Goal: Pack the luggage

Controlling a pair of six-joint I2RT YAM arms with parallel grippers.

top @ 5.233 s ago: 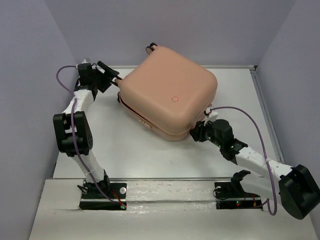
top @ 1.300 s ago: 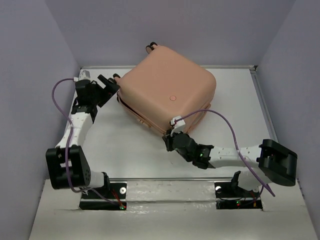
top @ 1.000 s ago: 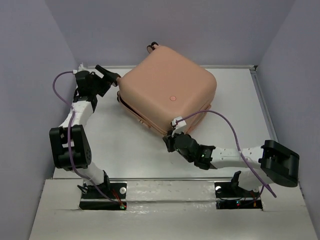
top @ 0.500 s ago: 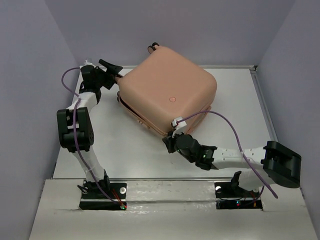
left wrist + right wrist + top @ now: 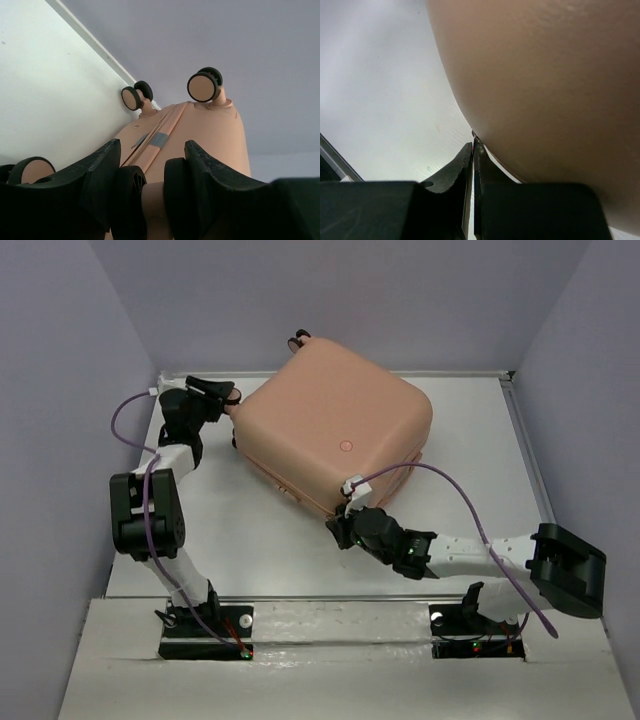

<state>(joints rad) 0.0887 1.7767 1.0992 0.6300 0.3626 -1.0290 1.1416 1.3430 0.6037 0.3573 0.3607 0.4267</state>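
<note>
right arm has swung round vs approx 5 s back: it was at the suitcase's (image 5: 340, 430) near right corner, now the right hand (image 5: 338, 531) is low at the middle of the near edge. left hand (image 5: 222, 396), spread wide beside the left corner half a sec ago, has since closed partway at that corner. suitcase itself looks only slightly nudged, lying flat & diagonal mid-desk w/ lid down, so contents not visible. left wrist view: fingers (image 5: 100, 167) sit either side of a wheel (image 5: 127, 192) and look pressed against it, so prob. clamped on it, though black on black makes that hard to be sure of. right wrist view: fingers together, tips right at the seam under the shell's curve; can't tell if a zip pull is pinched btwn them. my read: loading is over and this is the closing/zipping stage, left hand steadying the case while the right works the seam. around it: two more wheels (image 5: 204, 86) stick up at the far end, close to the back wall (image 5: 330, 290); desk (image 5: 470, 460) carries nothing else i can see. in the way: right arm's purple cable (image 5: 470, 505) runs over the near corner of the case and could snag; left arm is folded tight by the side wall, w/ little room to pull.
</note>
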